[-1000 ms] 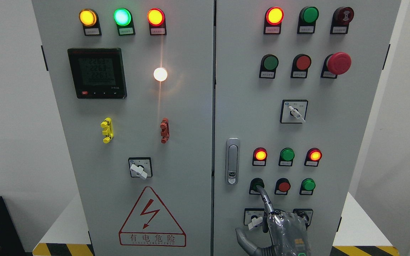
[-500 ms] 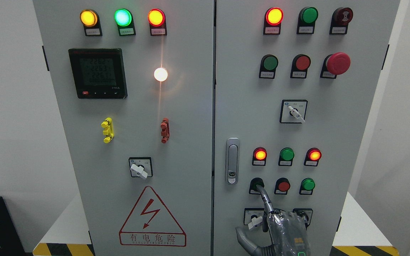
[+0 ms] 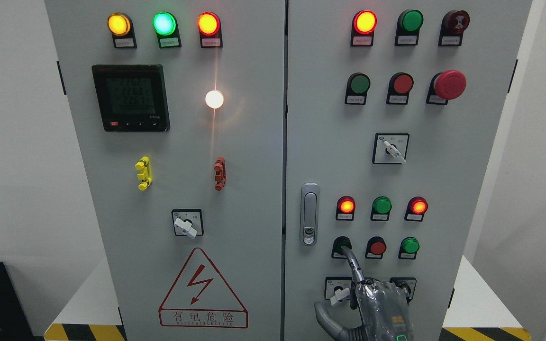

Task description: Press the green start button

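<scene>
Here the right hand [image 3: 381, 305] presses one extended finger against the green start button [image 3: 341, 245].

The other fingers [image 3: 398, 286] are curled in, holding nothing; the hand's silvery, crinkled covering is cut off by the bottom edge. The fingertip hides much of the round button. Just right of the fingertip sit a red push button [image 3: 377, 247] and a green push button [image 3: 410, 245] on the grey metal cabinet door [image 3: 330, 142].

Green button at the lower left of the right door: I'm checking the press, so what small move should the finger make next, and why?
Probably hold the push briefly, then draw straight back. The right hand has its fingertip on the green button, and the green lamp above looks unlit.
</scene>
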Motion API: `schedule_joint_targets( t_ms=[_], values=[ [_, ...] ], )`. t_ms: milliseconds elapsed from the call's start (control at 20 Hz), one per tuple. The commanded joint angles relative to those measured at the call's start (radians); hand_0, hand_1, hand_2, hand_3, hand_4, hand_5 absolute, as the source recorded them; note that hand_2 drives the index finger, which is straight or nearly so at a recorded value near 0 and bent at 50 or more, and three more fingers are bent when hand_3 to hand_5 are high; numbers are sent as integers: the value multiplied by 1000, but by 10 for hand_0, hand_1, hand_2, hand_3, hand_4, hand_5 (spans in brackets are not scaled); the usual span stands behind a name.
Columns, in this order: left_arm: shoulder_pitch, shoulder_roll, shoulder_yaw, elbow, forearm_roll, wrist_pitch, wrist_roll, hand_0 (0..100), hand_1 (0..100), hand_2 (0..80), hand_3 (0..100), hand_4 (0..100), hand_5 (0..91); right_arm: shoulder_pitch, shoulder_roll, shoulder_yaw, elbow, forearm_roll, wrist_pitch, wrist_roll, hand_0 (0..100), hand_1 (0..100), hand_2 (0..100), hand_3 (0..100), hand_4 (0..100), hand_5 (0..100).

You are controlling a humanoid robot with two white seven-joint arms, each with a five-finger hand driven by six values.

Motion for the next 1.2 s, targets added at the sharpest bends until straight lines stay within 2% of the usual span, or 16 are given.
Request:
schedule_joint_targets(
  t_ms=[0,750,1000,1150],
  values=[
    [-28,0,0,29,0,0,0,120,556,0,0,0,0,1,0,-2,-9,0,-4,-7,221,352,29,914,891,1000],
    [-28,0,0,29,0,0,0,120,556,0,0,0,0,46,0,-2,-84,-7,-28,-10,244,362,54,923,887,1000],
    [-28,0,0,29,0,0,0,120,556,0,0,0,0,67,0,-4,-112,-16,-79,-13,273,366,63,927,885,1000],
    [-28,0,0,29,0,0,0,120,556,0,0,0,0,76,0,-14,-120,-77,-126,-13,313,353,78,918,865,1000]
  ],
)
